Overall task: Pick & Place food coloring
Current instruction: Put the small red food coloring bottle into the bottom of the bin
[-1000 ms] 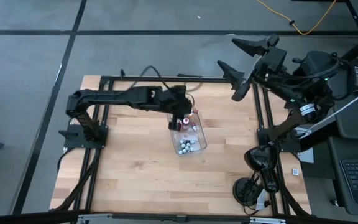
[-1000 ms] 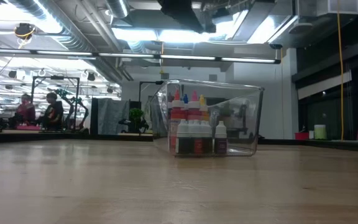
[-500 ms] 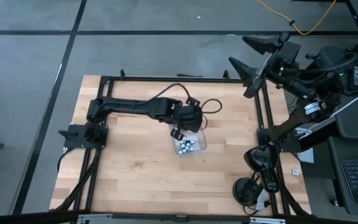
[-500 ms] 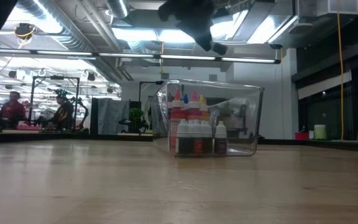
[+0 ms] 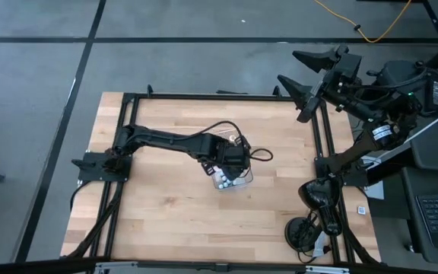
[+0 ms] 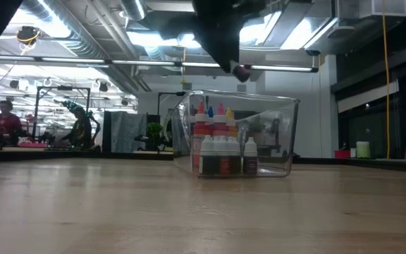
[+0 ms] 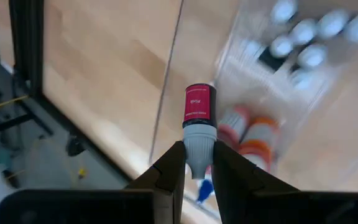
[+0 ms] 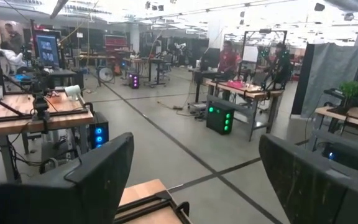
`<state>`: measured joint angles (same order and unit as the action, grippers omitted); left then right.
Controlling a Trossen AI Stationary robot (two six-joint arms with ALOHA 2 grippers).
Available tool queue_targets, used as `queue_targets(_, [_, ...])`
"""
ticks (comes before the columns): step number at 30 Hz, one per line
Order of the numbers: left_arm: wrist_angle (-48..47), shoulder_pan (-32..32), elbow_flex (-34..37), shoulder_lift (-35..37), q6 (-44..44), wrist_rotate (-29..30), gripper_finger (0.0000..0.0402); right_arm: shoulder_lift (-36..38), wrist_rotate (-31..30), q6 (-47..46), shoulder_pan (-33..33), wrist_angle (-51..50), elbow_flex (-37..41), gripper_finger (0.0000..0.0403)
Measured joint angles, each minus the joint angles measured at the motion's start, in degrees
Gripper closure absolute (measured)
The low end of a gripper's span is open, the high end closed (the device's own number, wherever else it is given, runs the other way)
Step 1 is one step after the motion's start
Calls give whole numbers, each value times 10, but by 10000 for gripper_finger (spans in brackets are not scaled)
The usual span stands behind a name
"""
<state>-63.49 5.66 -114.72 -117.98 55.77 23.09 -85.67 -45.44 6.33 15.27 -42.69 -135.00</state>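
Left gripper clamped on pink bottle by its cap, over the tray.
Tray contents blurred in wrist view; since earlier the arm lowered over it. Right gripper spread, off-table.

A deep pink bottle with a pale grey cap sits between black fingers. Red and orange bottles below. Pale striped wood tabletop, clear tray.
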Motion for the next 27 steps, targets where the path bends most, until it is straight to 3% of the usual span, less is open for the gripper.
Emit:
queue_targets(5, [-18,-4,0,-22,27,29,339,0,0,-19,0,-19,0,56])
queue_targets(18, [-51,3,0,-98,39,1,339,0,0,-18,0,-58,0,56])
queue_targets(27, [-55,3,0,-108,74,-8,339,-1,3,-46,0,-106,0,56])
